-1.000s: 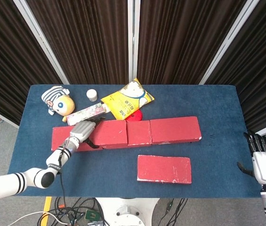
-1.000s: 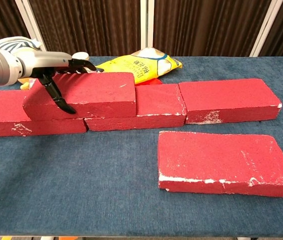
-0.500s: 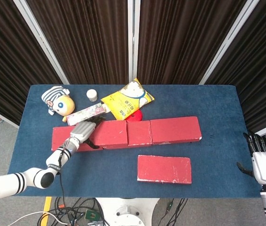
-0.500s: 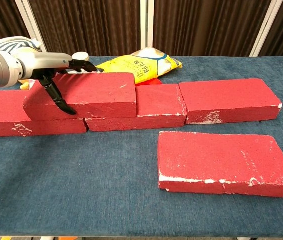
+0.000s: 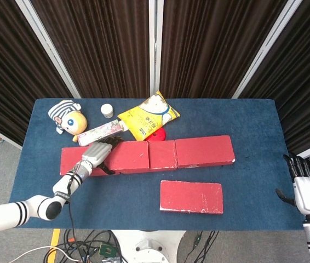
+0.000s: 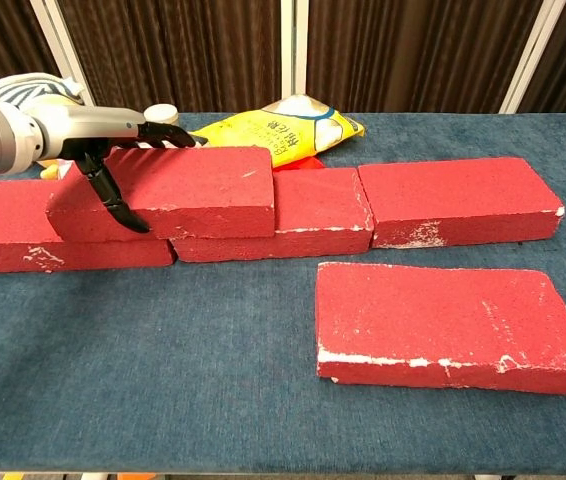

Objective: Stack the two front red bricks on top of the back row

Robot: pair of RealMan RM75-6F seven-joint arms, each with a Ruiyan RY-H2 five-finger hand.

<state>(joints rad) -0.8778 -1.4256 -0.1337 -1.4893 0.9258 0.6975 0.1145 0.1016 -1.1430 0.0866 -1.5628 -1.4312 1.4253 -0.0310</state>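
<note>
- blue table [image 5: 253, 126], dark curtains behind.
- left hand [image 6: 113, 160] grips stacked brick [image 6: 163, 195], placing it on back row [image 6: 443, 205].
- right hand [image 5: 307, 189] idle, fingers spread; front brick [image 6: 443, 325] awaits lifting next.

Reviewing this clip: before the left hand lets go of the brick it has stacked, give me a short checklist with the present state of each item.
1. Stacked brick rests on the back row, spanning two bricks: ok.
2. Stacked brick level, not tilted: ok in chest view.
3. Left hand has fingers on the brick's top and front: ok, but firmness of grip cannot tell.
4. Second front brick lies flat on the table, not yet stacked: not ok.
5. Right hand is off the table's right edge, clear of the bricks: ok.
6. Snack bag behind the row, touching it or not: cannot tell.
</note>
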